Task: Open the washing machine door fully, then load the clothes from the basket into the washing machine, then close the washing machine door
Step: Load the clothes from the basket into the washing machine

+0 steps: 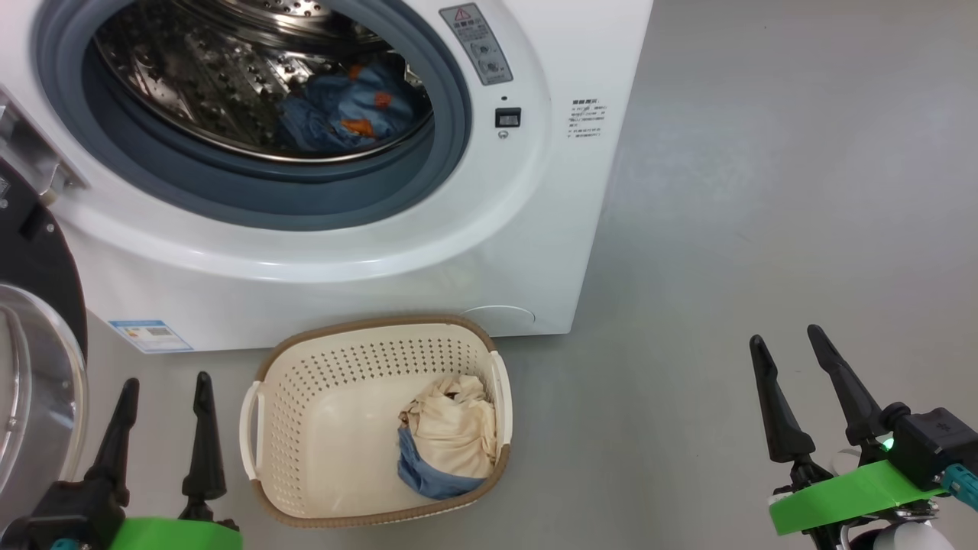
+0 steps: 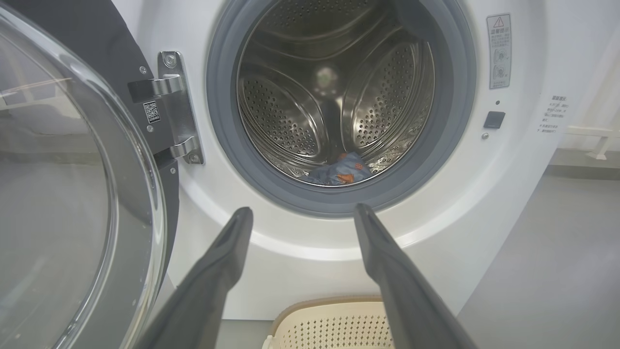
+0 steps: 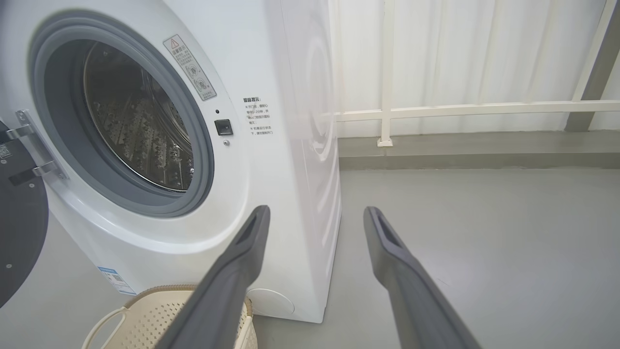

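Observation:
The white washing machine (image 1: 428, 252) stands with its door (image 1: 30, 328) swung wide to the left; the door's glass bowl (image 2: 58, 194) faces outward. A light blue garment with orange prints (image 1: 348, 111) lies in the steel drum (image 2: 334, 97). The cream basket (image 1: 306, 397) sits on the floor before the machine, holding a cream garment with blue trim (image 1: 451, 439) in its right corner. My left gripper (image 1: 164, 386) is open, left of the basket. My right gripper (image 1: 787, 344) is open over bare floor, far right. Neither holds anything.
Grey floor (image 1: 764, 191) spreads to the right of the machine. A white railing and pale curtain (image 3: 460, 97) stand behind the machine's right side. The open door takes up the space at the left edge.

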You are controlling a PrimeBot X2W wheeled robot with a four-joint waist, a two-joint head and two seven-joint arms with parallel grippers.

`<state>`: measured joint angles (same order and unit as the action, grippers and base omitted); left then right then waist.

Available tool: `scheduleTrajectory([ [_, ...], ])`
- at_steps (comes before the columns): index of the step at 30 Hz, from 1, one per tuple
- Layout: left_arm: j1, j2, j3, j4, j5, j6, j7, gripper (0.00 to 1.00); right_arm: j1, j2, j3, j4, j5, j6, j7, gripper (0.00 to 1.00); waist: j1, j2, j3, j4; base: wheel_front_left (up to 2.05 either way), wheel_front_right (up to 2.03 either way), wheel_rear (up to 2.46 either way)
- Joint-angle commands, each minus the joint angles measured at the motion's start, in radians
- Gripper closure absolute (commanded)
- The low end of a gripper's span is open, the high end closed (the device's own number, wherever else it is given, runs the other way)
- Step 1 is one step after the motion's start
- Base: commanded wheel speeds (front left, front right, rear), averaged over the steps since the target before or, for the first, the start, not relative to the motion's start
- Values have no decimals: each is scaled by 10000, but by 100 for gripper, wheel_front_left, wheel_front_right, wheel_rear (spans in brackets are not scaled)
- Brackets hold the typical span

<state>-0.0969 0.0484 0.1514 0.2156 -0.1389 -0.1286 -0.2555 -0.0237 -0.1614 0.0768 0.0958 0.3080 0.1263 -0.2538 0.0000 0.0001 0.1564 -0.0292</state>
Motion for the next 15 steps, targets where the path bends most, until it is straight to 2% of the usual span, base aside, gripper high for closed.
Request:
scheduleTrajectory([
  [1, -29, 158, 358, -334, 66, -21, -63, 0, 16, -125, 140, -280, -17, 44, -80, 0, 0, -1, 25, -17, 0, 0, 0],
  [15, -669, 230, -326, 628, -344, -21, -63, 0, -444, 54, 127, -459, -105, 44, -80, 0, 0, -1, 1025, -349, 0, 0, 0],
])
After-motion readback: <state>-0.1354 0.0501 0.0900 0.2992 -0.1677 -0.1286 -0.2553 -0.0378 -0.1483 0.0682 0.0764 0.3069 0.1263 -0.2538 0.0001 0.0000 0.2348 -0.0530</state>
